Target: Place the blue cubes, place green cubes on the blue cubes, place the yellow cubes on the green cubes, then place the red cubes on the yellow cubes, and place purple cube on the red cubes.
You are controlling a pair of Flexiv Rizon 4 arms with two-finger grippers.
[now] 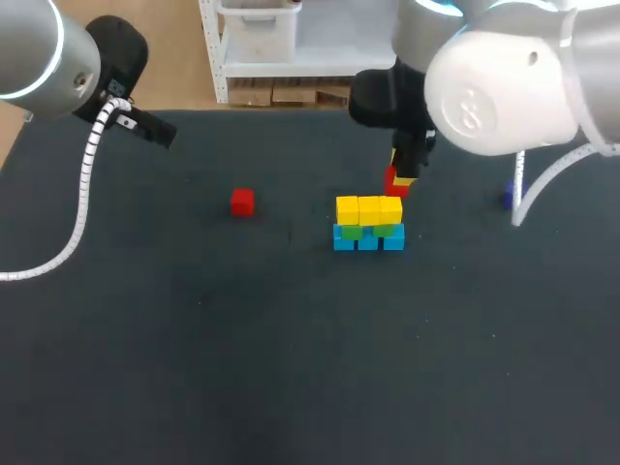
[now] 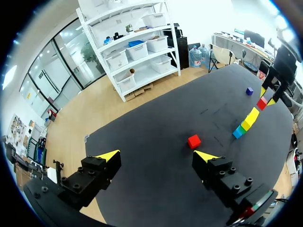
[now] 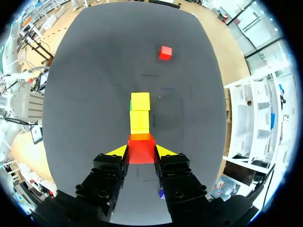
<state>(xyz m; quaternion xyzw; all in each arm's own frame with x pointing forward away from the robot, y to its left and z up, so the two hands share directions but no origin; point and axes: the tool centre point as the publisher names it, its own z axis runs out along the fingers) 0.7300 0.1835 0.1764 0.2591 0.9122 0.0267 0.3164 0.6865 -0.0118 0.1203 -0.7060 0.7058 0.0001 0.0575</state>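
The right gripper (image 3: 140, 151) is clamping a red cube (image 3: 140, 148) between its yellow tips, both fingers pressing on it from either side. It is hanging right at the right-hand end of the stack (image 2: 246, 124), just over the yellow cubes (image 1: 368, 208). Whether that red cube is touching the yellow one beneath is not something these views are giving away.

The stack is sitting a little right of the middle of the table (image 1: 194, 349). Blue cubes (image 1: 368, 242) are lying in a row of three at the bottom, green cubes (image 1: 354, 232) are peeking out in the layer above them, and three yellow ones are running across the top.

A second red cube (image 1: 242, 201) is lying alone on the table, well to the left of the stack. The purple cube (image 1: 507, 197) is sitting well off to the right, apart from everything else.

Over at the far left, the left gripper (image 2: 158, 156) is hovering above the table with its fingers spread wide apart, and the second red cube is lying ahead of it.
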